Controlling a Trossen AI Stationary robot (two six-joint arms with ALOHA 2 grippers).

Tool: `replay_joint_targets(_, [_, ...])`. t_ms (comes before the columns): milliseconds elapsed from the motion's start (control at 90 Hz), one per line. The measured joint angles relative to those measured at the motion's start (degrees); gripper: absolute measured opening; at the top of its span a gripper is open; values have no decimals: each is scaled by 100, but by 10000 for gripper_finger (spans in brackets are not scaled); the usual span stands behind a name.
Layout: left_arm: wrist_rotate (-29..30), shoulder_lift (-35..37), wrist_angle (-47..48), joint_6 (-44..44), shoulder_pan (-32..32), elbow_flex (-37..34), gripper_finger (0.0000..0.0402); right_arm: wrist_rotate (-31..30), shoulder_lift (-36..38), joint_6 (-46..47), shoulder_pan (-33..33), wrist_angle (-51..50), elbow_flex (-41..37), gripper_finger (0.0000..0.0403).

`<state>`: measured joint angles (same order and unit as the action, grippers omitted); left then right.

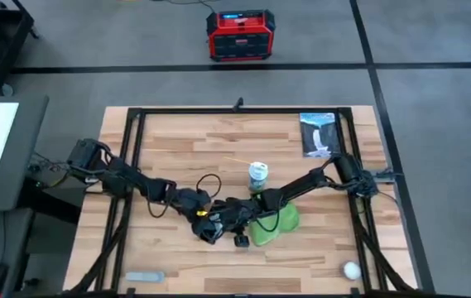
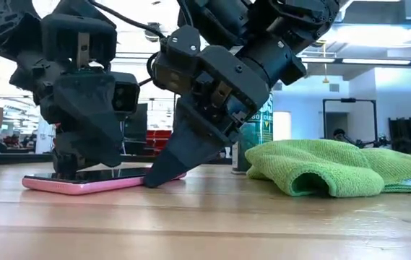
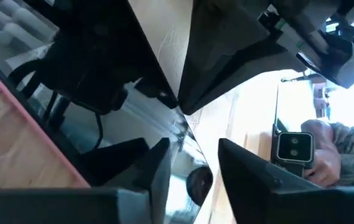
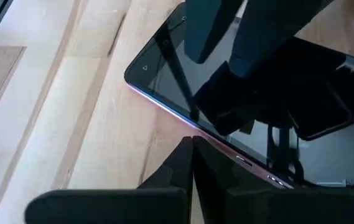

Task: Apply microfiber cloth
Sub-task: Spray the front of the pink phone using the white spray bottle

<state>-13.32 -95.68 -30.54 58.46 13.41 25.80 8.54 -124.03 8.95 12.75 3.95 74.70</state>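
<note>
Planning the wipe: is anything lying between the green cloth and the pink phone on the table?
Only the right claw itself, shut, tip at the phone edge nearest the microfiber cloth. The table between is otherwise bare.

Overall light: bright and even in the high view, soft shadows under the arms.
Backlight: in the low view, pale windows and ceiling lamps behind leave both arms nearly black.
Glare: blown-out white at the right of the left wrist view.
Reflections: the phone (image 4: 239,118) screen mirrors dark arm shapes.
Focus: near surface (image 2: 205,231) soft in the low view; microfiber cloth (image 2: 335,167) texture sharp.
Blur: wrist views smeared close up.
</note>
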Motion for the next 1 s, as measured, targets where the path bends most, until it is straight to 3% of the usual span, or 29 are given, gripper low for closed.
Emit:
replay_joint_targets(278, [-313,496,381,-546,-776,-44,191,29,0,-32,2,-40,0,0])
replay_joint_targets(533, [-179,1529,2097,-878,-1154,-35,193,45,0,-44,7,-95,-2,0])
replay_joint_targets(1000, [-188,1808,2632,-564,-1060,-9,192,46,2,-46,55,-92,-7,0])
